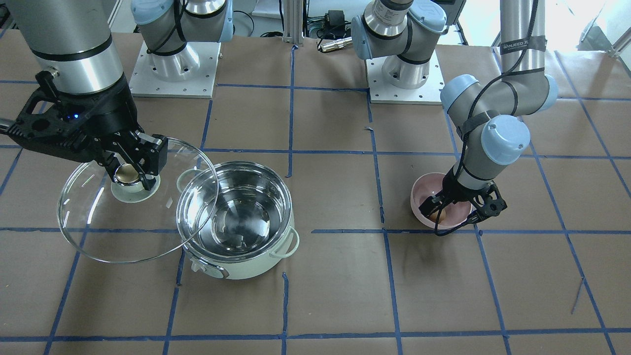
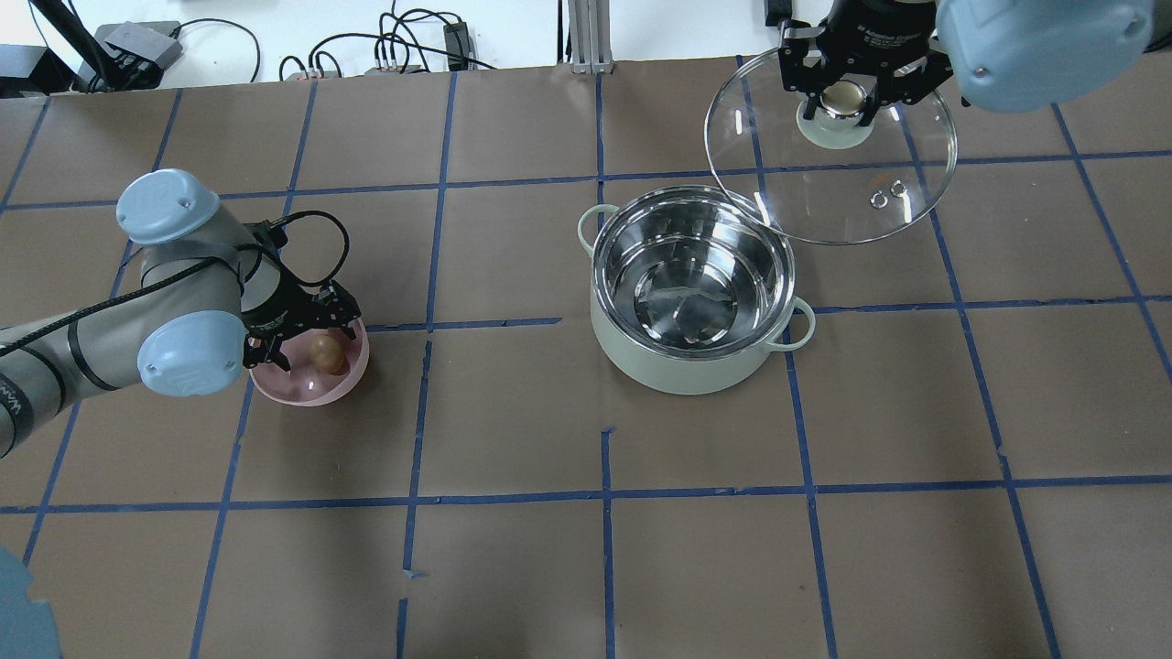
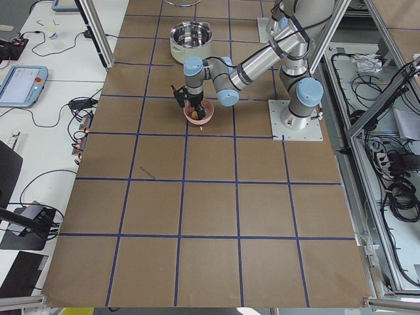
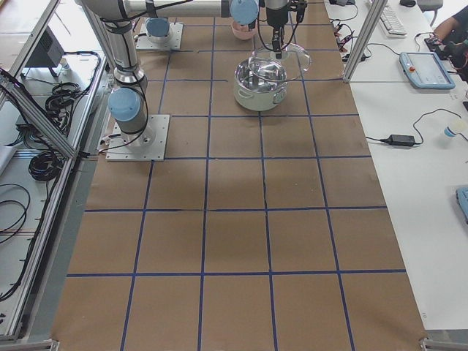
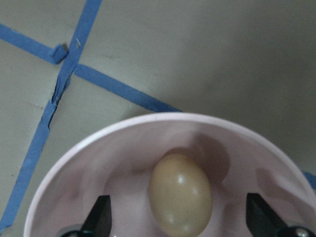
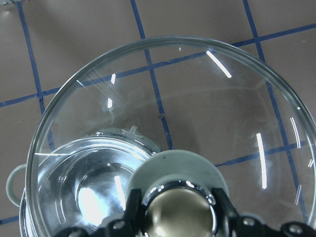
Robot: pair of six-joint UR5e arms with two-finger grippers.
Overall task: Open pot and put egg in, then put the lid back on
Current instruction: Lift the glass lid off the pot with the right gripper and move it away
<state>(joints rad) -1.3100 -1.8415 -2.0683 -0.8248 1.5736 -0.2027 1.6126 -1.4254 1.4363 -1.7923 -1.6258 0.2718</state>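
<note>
The pot (image 2: 679, 371) stands open on the table (image 2: 513, 567), right of centre in the overhead view, with its steel inside bare. The right gripper (image 2: 842, 97) is clamped on the gold knob (image 1: 127, 172) of the lid (image 2: 851, 197) and holds it raised beside the pot, on the pot's far right side in the overhead view. There the lid's edge overlaps the pot's rim, and the right wrist view looks through the glass onto part of the pot below. Whether glass and rim touch cannot be told. The egg (image 5: 180, 195) lies in a pink bowl (image 2: 316, 395), well apart from the pot on the robot's left. The left gripper (image 2: 311, 343) reaches down into the bowl. Its fingers (image 5: 101, 217) are apart, one on each side of the egg, and a gap shows between each finger and the shell.
</note>
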